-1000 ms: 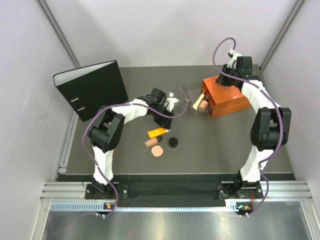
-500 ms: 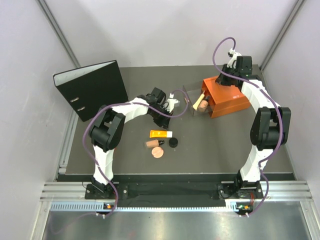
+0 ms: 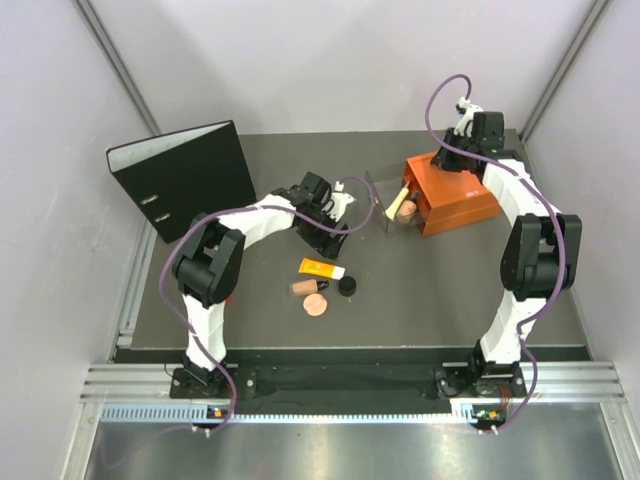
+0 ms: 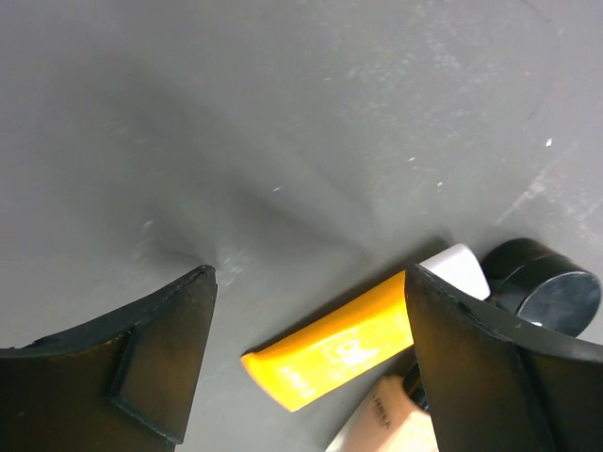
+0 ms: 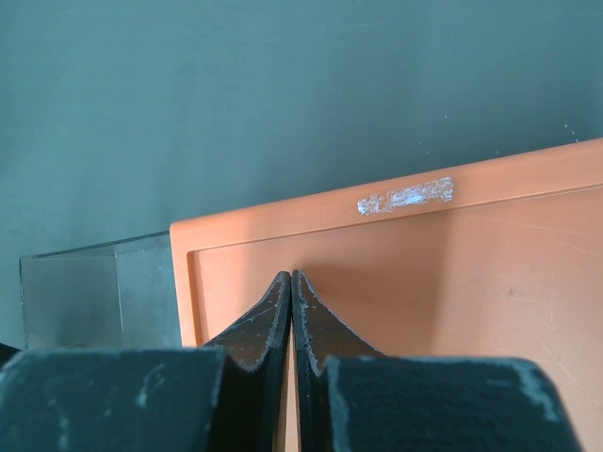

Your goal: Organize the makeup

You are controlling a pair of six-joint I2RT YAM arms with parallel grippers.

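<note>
An orange-yellow tube (image 3: pixel 318 267) with a white cap lies on the dark table. Beside it are a cream stick (image 3: pixel 302 287), a round pink-tan compact (image 3: pixel 316 303) and a small black round jar (image 3: pixel 347 285). My left gripper (image 3: pixel 332 243) is open and empty just behind the tube. In the left wrist view the tube (image 4: pixel 344 347) lies on the table below the open left gripper (image 4: pixel 309 275), with the jar (image 4: pixel 545 287) and the stick (image 4: pixel 386 422) at the right. My right gripper (image 5: pixel 291 275) is shut and empty over the orange box (image 5: pixel 443 282).
A black binder (image 3: pixel 185 175) stands at the back left. The orange box (image 3: pixel 455 195) sits at the back right. A clear compartment (image 3: pixel 385 212) at its left side holds tan items (image 3: pixel 405 208). Grey walls close in both sides.
The orange tube has shifted slightly right and turned on the table. My left gripper has drawn back a little from it. The right arm has not moved.
</note>
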